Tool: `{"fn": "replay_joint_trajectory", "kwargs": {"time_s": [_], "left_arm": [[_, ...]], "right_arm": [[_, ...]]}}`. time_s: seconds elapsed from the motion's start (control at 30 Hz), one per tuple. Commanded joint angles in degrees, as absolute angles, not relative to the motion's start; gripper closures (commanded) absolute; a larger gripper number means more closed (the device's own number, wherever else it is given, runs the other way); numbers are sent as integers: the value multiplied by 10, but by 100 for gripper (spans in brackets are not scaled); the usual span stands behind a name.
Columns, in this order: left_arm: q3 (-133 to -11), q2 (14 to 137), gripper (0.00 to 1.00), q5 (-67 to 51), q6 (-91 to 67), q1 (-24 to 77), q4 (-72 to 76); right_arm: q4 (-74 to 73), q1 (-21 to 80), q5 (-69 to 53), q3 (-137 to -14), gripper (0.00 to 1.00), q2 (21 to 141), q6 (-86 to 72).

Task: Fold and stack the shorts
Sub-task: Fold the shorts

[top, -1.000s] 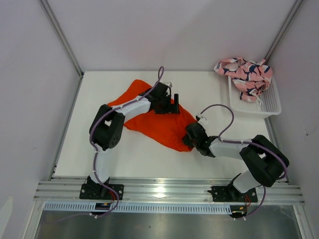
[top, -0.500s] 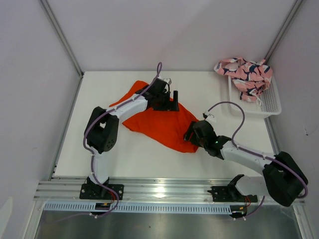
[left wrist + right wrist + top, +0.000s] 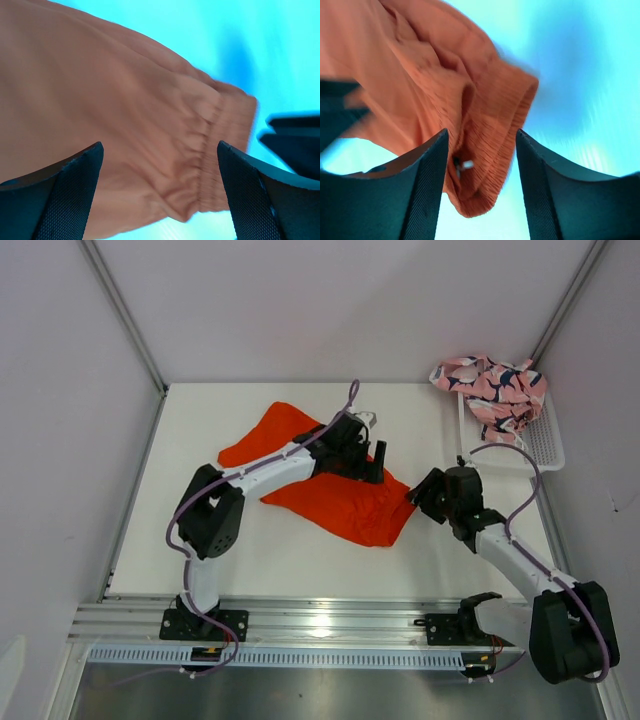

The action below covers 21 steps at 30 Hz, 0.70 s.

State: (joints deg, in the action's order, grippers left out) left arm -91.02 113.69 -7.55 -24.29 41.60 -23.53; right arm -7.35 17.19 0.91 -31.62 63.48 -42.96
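Orange shorts (image 3: 340,495), centre of the table (image 3: 180,540), held at neither end.
Right gripper (image 3: 481,140) hangs part open near the bunched waistband at the shorts' right end; left gripper (image 3: 160,145) hangs spread above the cloth. A 1-sided pull risks dragging or bunching it.

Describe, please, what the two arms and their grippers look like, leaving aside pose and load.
Both the left arm and right arm have white tubular links between bulky black joint housings, each trailed by a looping lilac cable. The left gripper and right gripper carry black wedge-shaped fingers with finely ribbed inner pads. No markings show.
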Motion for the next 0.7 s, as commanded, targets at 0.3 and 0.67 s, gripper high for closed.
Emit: {"fn": "replay_joint_trajectory", "kwargs": {"time_s": [0.3,0.67], "left_arm": [[-749,1052,5,-3,-275,511,-151],[-670,1034,8,-3,-268,527,-105]], "right_arm": [[74,86,-182,-341,33,740,-417],[172,85,-214,-352,53,837,-403]]}}
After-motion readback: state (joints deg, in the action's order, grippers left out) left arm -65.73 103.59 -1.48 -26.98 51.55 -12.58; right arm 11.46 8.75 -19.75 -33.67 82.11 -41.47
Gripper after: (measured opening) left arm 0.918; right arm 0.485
